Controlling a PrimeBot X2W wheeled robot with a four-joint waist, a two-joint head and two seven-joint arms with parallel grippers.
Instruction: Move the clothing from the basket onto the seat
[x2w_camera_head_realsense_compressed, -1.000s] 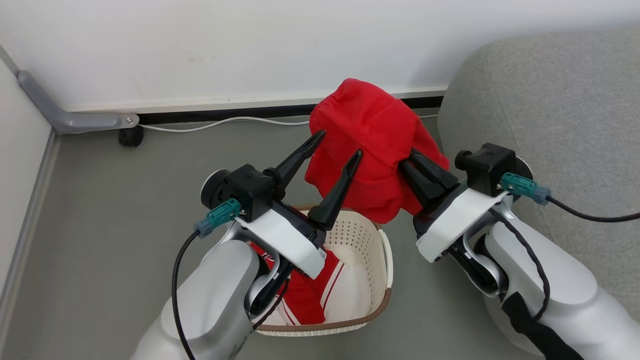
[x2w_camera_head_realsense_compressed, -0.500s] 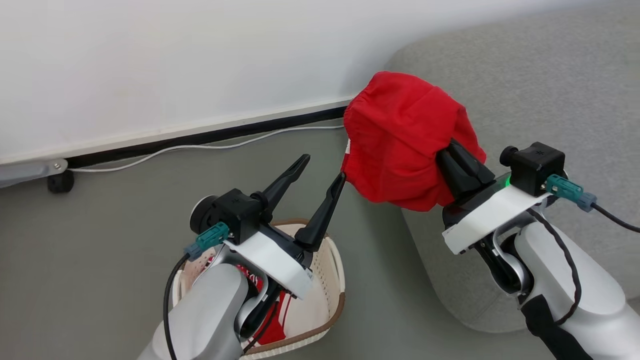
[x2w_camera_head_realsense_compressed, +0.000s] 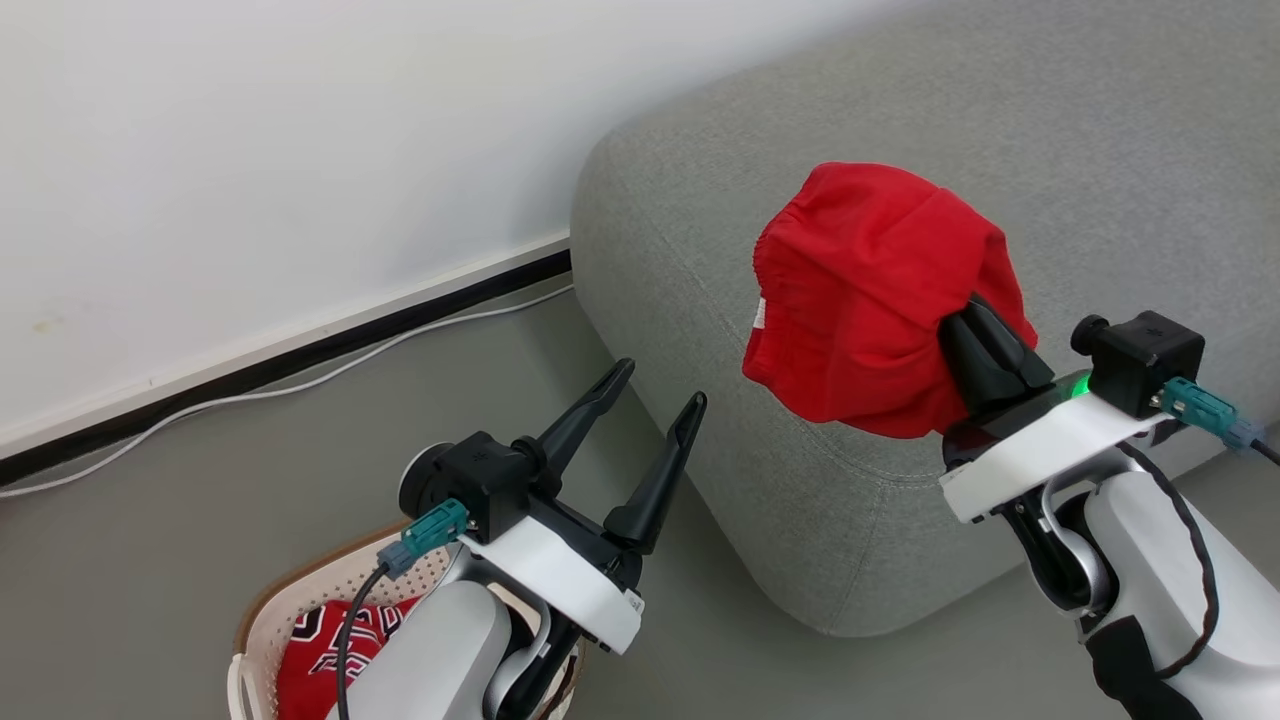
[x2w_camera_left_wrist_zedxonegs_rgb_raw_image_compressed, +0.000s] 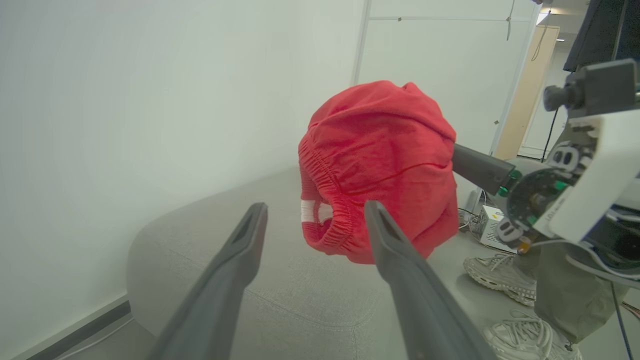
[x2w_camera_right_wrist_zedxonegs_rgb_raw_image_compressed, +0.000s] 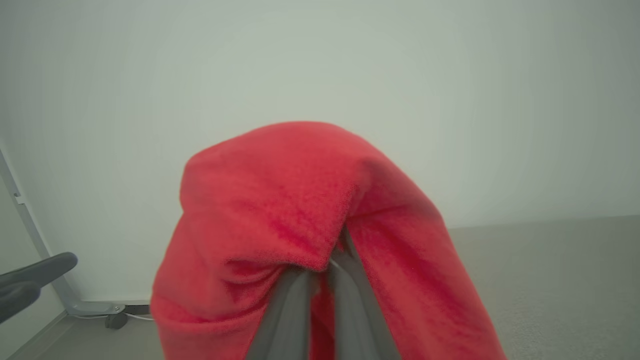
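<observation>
You had the right gripper (x2w_camera_head_realsense_compressed: 972, 322) pinched fully shut on the red shorts (x2w_camera_head_realsense_compressed: 870, 280), cloth draped over both fingers and hiding the tips, elastic waistband and white tag (x2w_camera_head_realsense_compressed: 759, 313) turned toward the left arm. The shorts hung in the air over the near rounded corner of the grey sofa (x2w_camera_head_realsense_compressed: 700, 220), clear of the cushion in the left wrist view. Your left gripper (x2w_camera_head_realsense_compressed: 661, 383) stood wide open and empty, fingers aimed toward the shorts but apart from them. The basket (x2w_camera_head_realsense_compressed: 300, 590) sat on the floor at lower left, partly under the left forearm, with a red jersey (x2w_camera_head_realsense_compressed: 320, 650) with black-and-white print inside. A white cable (x2w_camera_head_realsense_compressed: 300, 380) ran along the baseboard. The left wrist view caught a person's sneakers (x2w_camera_left_wrist_zedxonegs_rgb_raw_image_compressed: 495, 272) beyond the sofa.
</observation>
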